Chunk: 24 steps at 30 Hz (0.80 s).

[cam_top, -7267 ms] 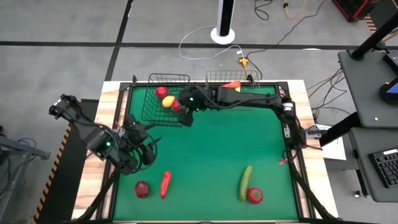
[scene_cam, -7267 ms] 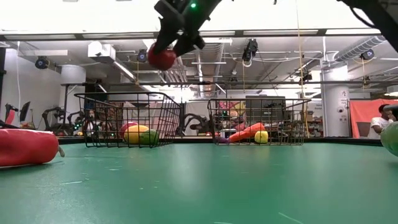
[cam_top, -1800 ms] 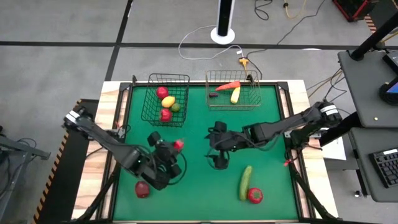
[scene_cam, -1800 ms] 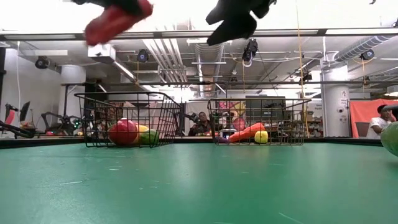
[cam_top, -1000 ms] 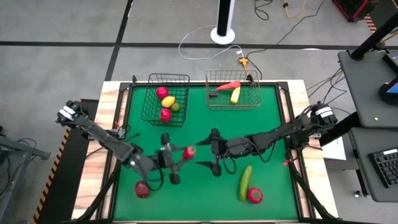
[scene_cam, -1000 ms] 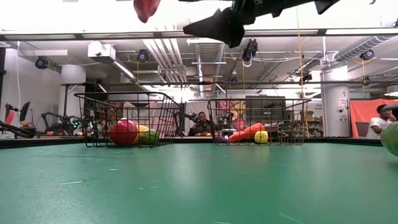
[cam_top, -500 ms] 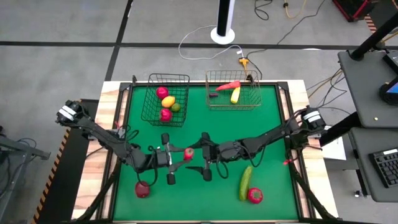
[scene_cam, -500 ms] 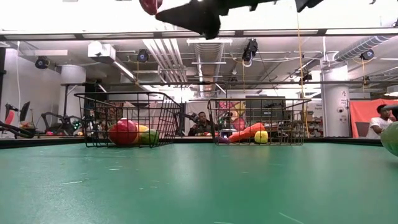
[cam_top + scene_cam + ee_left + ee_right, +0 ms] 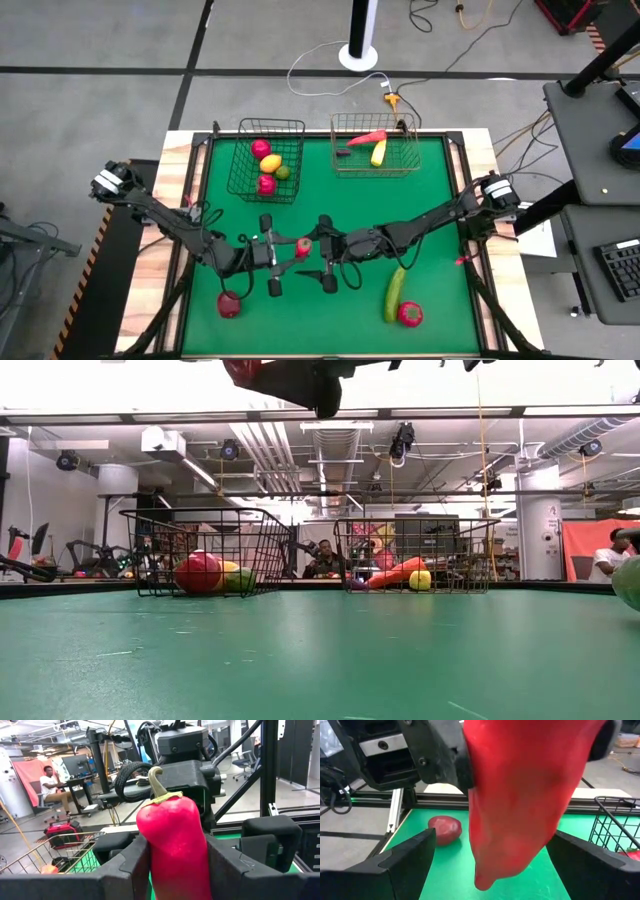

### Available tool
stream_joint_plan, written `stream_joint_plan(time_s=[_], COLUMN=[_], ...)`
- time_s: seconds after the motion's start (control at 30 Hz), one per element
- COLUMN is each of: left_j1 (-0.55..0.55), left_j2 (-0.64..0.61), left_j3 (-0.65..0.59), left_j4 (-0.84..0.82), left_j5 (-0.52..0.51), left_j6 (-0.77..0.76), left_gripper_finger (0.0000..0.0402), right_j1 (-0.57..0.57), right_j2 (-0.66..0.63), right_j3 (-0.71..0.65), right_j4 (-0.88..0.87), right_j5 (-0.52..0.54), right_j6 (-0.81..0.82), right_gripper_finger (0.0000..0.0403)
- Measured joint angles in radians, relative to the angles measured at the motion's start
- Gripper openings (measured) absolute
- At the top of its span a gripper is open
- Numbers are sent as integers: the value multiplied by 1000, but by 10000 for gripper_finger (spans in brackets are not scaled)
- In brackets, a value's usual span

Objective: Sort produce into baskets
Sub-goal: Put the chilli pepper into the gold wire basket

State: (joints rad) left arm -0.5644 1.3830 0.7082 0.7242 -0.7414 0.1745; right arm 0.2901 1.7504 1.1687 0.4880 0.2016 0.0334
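On the green desk (image 9: 430,200), a cucumber (image 9: 395,293) and tomato (image 9: 410,314) lie near the right arm, a dark red fruit (image 9: 228,304) near the left. Mid-desk, the left gripper (image 9: 283,250) has its jaws clamped on a red pepper (image 9: 302,247). The right gripper (image 9: 327,259) faces it, jaws spread wide around the pepper's tip.

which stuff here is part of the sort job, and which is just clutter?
Job:
- red pepper, held in the left claw
- right claw, open around the pepper's tip
- cucumber, red tomato, dark red fruit on the mat
- black basket, copper-coloured basket, both part filled

Clutter:
- floor cables
- white stand
- keyboard
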Motion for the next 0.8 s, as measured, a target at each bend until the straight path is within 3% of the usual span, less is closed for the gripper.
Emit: stream_joint_plan(time_s=[0.2, 0.57, 0.8], left_j1=[0, 0, -2], left_j2=[0, 0, 0], left_j3=[0, 0, 0], left_j4=[-1, -2, -16], left_j5=[0, -20, -27], left_j6=[-1, -42, -61], left_gripper_finger=[137, 141, 193], right_j1=[0, 0, -2], right_j2=[0, 0, -2], right_j3=[-1, -1, -2], right_j4=[0, 2, -1], right_j5=[0, 11, 13], right_j6=[0, 0, 1], right_gripper_finger=[336, 190, 124])
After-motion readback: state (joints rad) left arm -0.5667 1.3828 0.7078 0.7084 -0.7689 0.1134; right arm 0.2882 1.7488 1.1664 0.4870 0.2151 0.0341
